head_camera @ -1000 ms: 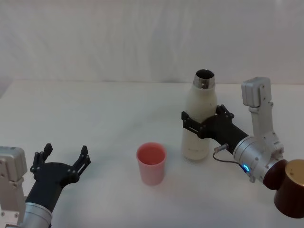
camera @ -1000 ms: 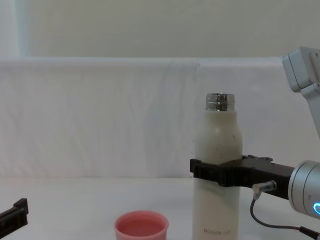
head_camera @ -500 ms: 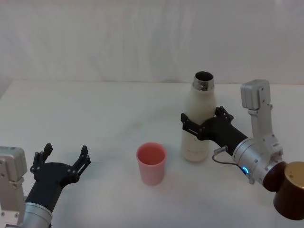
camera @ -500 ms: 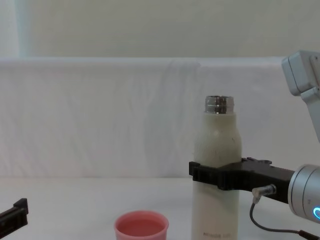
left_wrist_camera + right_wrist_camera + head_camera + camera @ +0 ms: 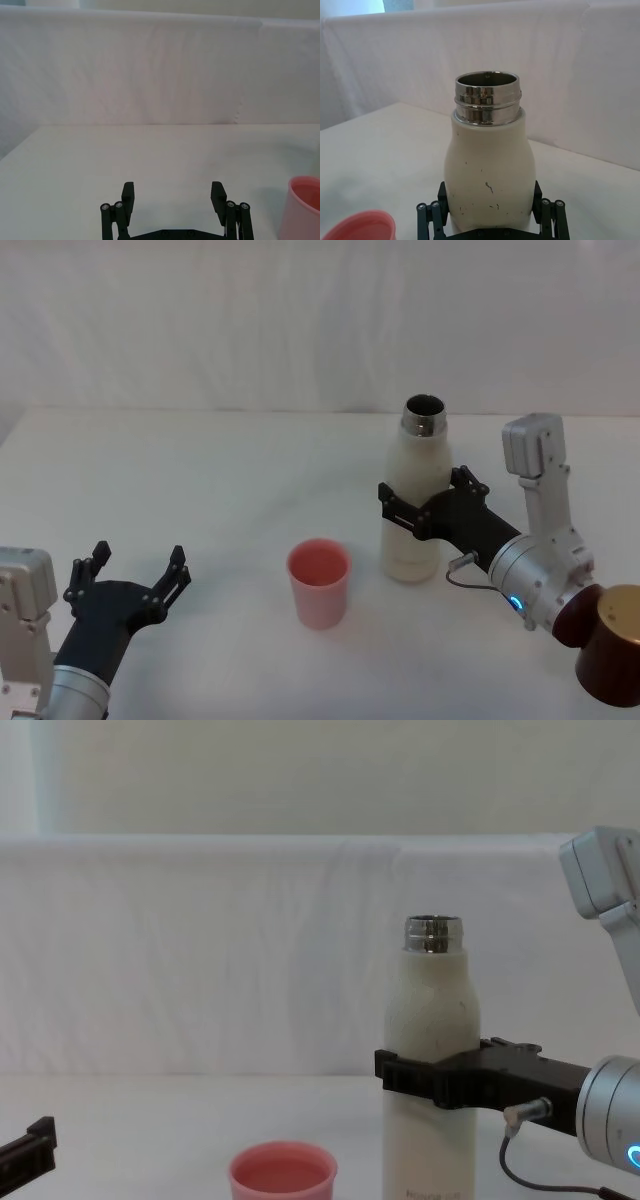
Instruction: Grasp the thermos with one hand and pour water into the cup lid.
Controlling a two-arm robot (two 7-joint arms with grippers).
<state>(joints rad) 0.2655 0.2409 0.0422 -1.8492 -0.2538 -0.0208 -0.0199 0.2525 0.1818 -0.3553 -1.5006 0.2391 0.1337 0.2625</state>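
The cream-white thermos [image 5: 417, 498] stands upright right of the middle of the table, its steel neck open at the top [image 5: 488, 97] [image 5: 432, 1050]. My right gripper [image 5: 421, 510] is shut on the thermos at mid-height, one jaw on each side of the body [image 5: 490, 220] [image 5: 430, 1078]. The pink cup lid [image 5: 319, 583] stands upright to the left of the thermos, a short gap apart [image 5: 282, 1175] [image 5: 362, 228] [image 5: 303, 207]. My left gripper [image 5: 133, 578] rests low at the near left, open with nothing between its fingers [image 5: 173, 198].
A brown cylinder with a gold top [image 5: 612, 642] sits at the near right next to my right wrist. The white table [image 5: 200, 490] ends at a white cloth backdrop [image 5: 250, 320].
The thermos in my right gripper has shifted slightly left and down toward the cup lid. The left arm has stayed still.
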